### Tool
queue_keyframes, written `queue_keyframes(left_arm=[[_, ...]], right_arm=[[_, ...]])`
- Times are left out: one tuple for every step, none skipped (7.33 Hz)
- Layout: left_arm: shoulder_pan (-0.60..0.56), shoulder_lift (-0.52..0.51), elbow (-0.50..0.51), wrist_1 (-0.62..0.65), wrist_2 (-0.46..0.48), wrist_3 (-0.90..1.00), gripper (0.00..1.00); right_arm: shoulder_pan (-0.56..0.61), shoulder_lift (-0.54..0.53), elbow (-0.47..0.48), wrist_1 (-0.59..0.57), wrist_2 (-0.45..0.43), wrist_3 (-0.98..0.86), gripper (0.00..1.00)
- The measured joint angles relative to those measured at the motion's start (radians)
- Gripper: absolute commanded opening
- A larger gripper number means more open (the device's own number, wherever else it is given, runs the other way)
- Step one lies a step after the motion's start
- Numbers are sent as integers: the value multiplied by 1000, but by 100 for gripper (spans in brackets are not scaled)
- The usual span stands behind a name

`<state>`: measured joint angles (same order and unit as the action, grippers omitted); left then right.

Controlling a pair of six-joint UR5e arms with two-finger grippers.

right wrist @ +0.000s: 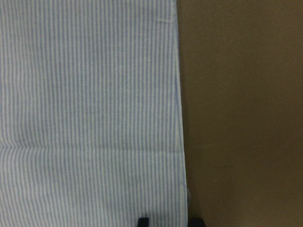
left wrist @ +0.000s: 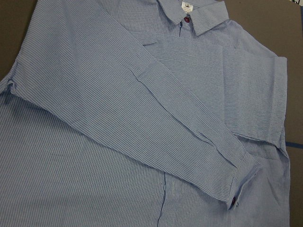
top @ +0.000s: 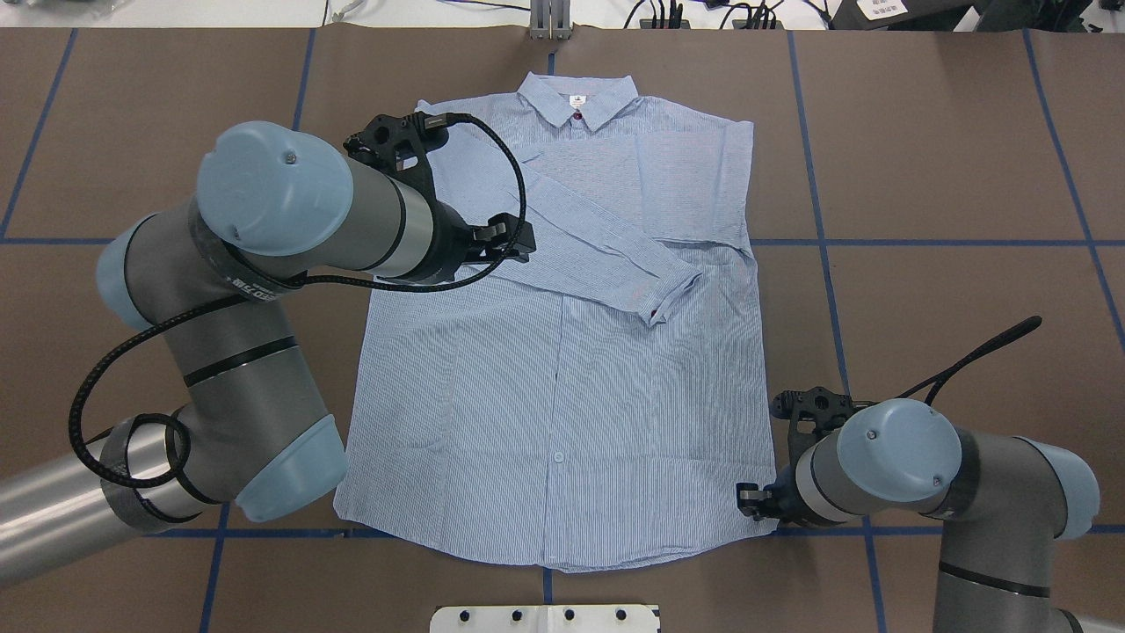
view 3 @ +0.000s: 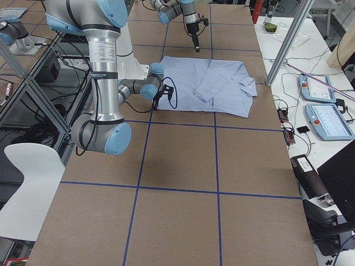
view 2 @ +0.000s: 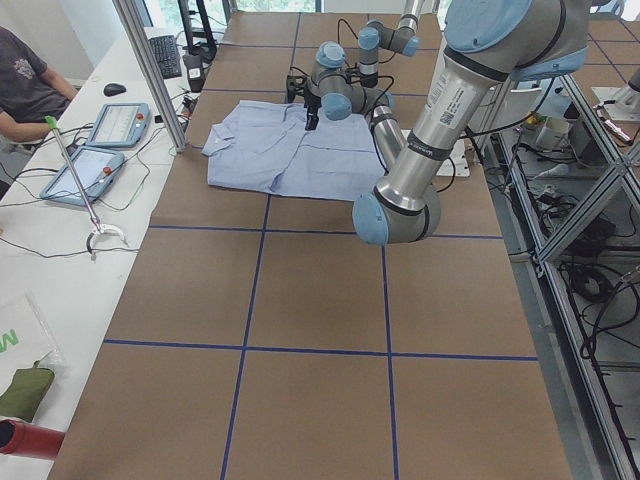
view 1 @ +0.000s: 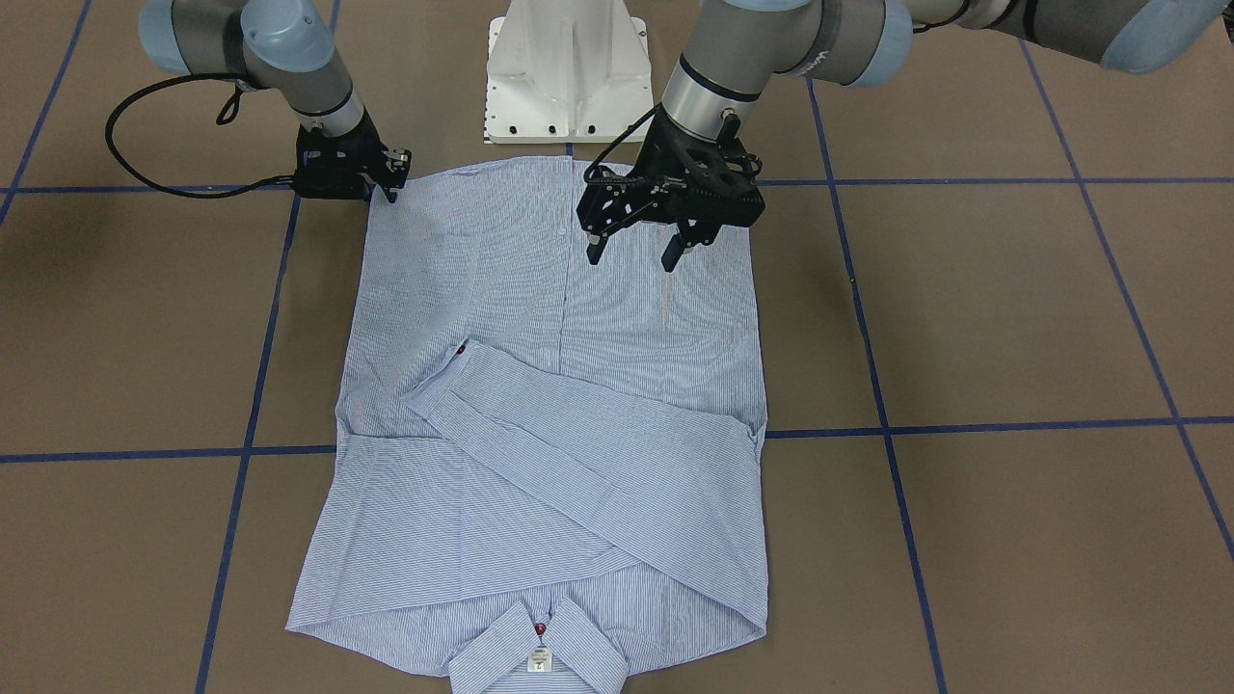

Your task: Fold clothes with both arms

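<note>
Nearby, white pedestal base (view 1: 567, 72) past the hem, shirt (view 1: 540, 318) flat on the brown table (view 1: 964, 318), sleeve (view 1: 578, 434) crossed over its chest — left gripper (view 1: 632, 258) above it, jaws wide, empty — right gripper (view 1: 384, 189) at a hem corner, jaws apart astride the edge.

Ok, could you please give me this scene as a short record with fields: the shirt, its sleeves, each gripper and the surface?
shirt: light blue, finely white-striped button-up shirt, flat, front up, collar away from the robot
sleeves: both folded over the chest; the upper one lies diagonally, cuff
left gripper: black, two-finger, open, empty, above the shirt
right gripper: low at the hem corner, fingertips apart, one on each side of the shirt's side edge
surface: brown table with blue tape lines
</note>
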<state>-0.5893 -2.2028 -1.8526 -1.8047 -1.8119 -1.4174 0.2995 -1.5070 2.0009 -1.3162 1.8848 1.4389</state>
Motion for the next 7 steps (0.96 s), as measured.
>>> queue_keyframes(left_arm=[[-1, 0, 0, 0, 0, 0, 92], [-1, 1, 0, 0, 0, 0, 92], [-1, 1, 1, 1, 0, 0, 91], [-2, 1, 1, 1, 0, 0, 91], [-2, 2, 1, 1, 1, 0, 91], [-3, 2, 1, 1, 1, 0, 91], [-3, 11, -3, 1, 1, 0, 91]], right_arm=[[4, 0, 1, 0, 10, 0, 23], [7, 1, 5, 0, 16, 0, 0], [9, 1, 9, 0, 17, 0, 0], [9, 1, 12, 1, 18, 0, 0], [9, 1, 14, 1, 17, 0, 0], [13, 2, 17, 1, 17, 0, 0], [19, 5, 20, 2, 17, 1, 0]])
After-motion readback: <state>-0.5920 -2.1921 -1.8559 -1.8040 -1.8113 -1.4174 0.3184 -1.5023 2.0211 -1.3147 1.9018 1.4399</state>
